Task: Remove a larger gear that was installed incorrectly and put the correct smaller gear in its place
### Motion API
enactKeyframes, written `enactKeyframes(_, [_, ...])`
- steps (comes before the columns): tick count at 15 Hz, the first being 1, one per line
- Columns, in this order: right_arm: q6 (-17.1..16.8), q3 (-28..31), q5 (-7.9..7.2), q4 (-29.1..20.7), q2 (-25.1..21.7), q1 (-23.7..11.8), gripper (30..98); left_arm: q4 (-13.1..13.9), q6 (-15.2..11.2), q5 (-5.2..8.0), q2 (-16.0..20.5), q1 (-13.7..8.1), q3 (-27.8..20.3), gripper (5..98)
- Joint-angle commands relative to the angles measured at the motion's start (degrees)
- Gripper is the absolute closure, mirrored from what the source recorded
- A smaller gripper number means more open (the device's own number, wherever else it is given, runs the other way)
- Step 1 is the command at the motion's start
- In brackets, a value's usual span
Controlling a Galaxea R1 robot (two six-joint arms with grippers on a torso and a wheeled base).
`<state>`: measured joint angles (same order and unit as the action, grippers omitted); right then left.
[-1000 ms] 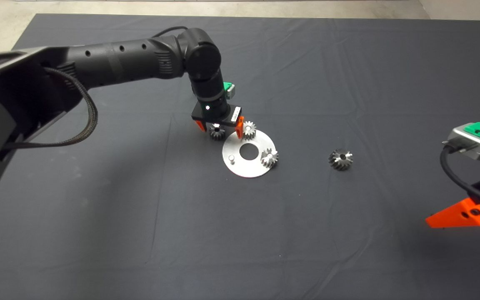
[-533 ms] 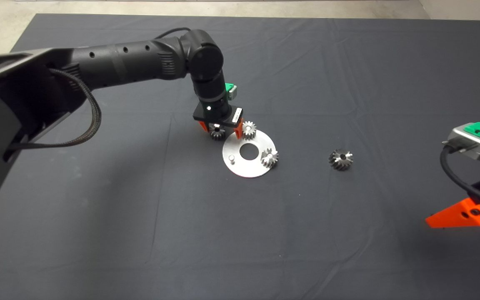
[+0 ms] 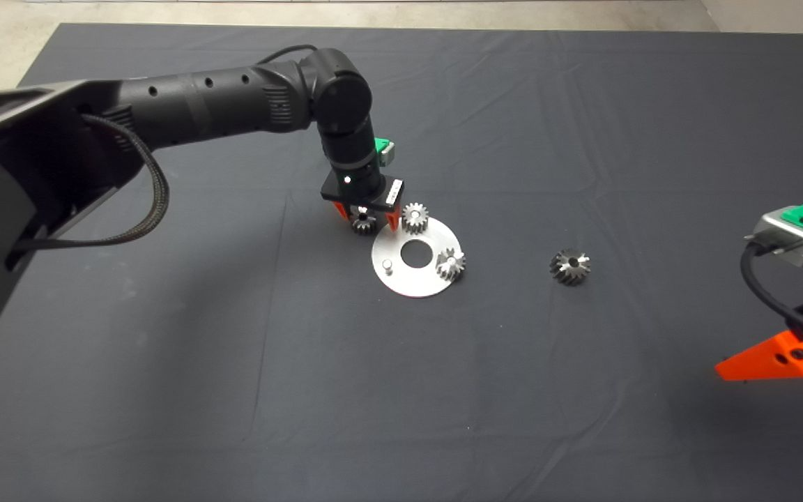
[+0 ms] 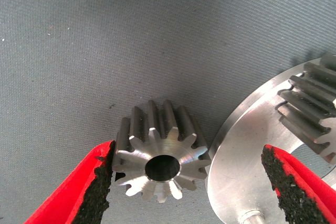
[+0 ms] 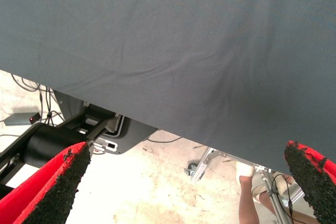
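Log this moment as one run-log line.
left gripper: open, straddling the smaller gear on mat beside plate | larger gear: on mat, off plate | right gripper: open, parked

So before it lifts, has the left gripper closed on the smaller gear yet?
Not yet: the left gripper is open. One pad touches the smaller gear; the other is apart.

Even, soft light (faint shadows), sharp focus.

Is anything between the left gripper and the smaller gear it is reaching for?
Nothing visible. The left gripper is open around the smaller gear: one pad is at its teeth, the other pad stands apart over the round plate, whose rim lies beside the gear.
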<state>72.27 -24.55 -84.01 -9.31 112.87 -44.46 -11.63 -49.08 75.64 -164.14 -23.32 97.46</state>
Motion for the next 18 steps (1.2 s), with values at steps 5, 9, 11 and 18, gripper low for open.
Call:
enactKeyframes(5, [0.33,0.22,0.16,-1.94,-0.15,-1.34,30.9,0.03,0.39,1.09,-0.17,-0.59,1.20,38.6])
enactKeyframes(9, [0.33,0.22,0.16,-1.85,-0.15,-1.34,30.9,0.03,0.56,1.27,-0.18,-0.50,1.31,43.9])
enactKeyframes(11, [0.33,0.22,0.16,-1.78,-0.15,-1.34,30.9,0.03,0.56,1.37,-0.09,-0.50,1.47,48.2])
enactKeyframes(18, [0.33,0.22,0.16,-1.76,-0.32,-1.34,30.9,0.03,0.56,2.00,0.09,-0.50,1.72,58.5])
